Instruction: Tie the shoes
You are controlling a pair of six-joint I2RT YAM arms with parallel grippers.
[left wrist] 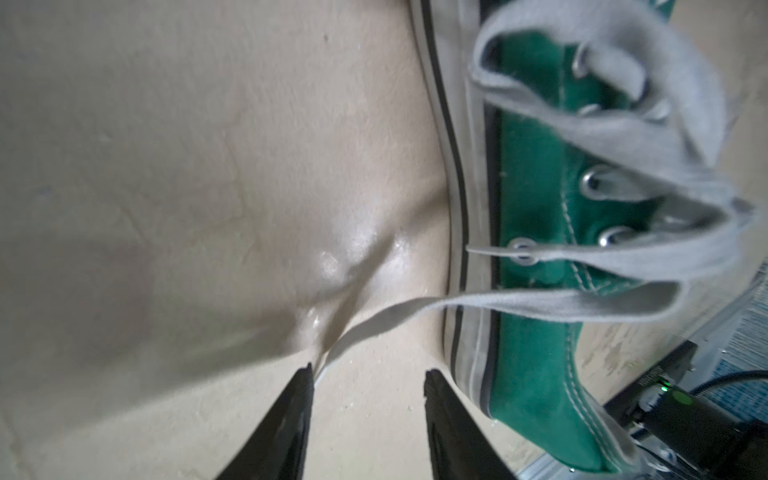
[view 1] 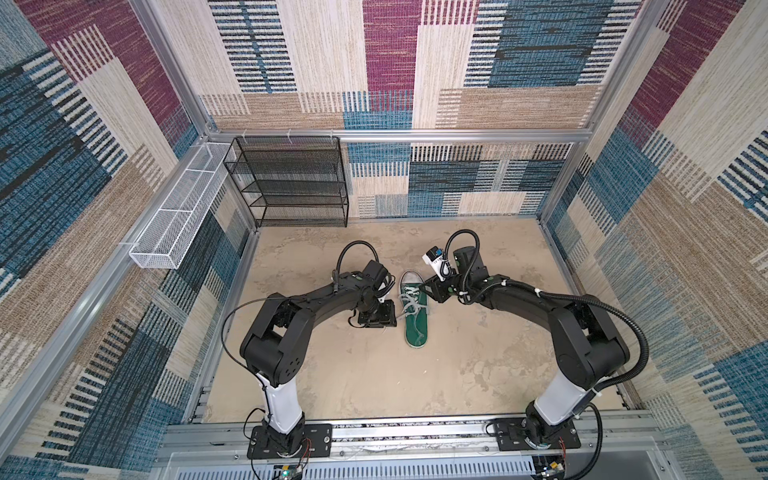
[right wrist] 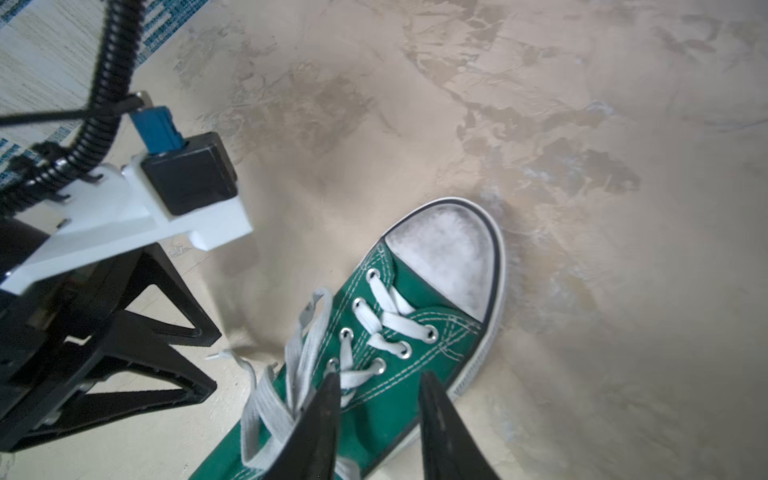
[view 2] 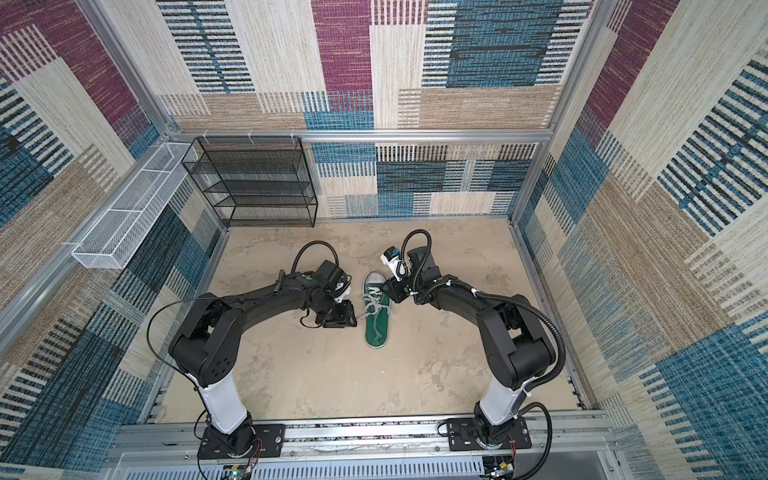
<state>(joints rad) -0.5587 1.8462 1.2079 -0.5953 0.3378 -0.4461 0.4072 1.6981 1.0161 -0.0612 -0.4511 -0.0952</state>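
Closing, the left hand (left wrist: 369,370) touches a lace (left wrist: 540,297) with one finger.

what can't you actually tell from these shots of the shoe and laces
- Left wrist view: the tip of the lace is hidden behind a finger of the left hand.
- Right wrist view: the heel of the shoe is cut off by the frame edge.
- Both top views: the laces are too small to tell any knot.
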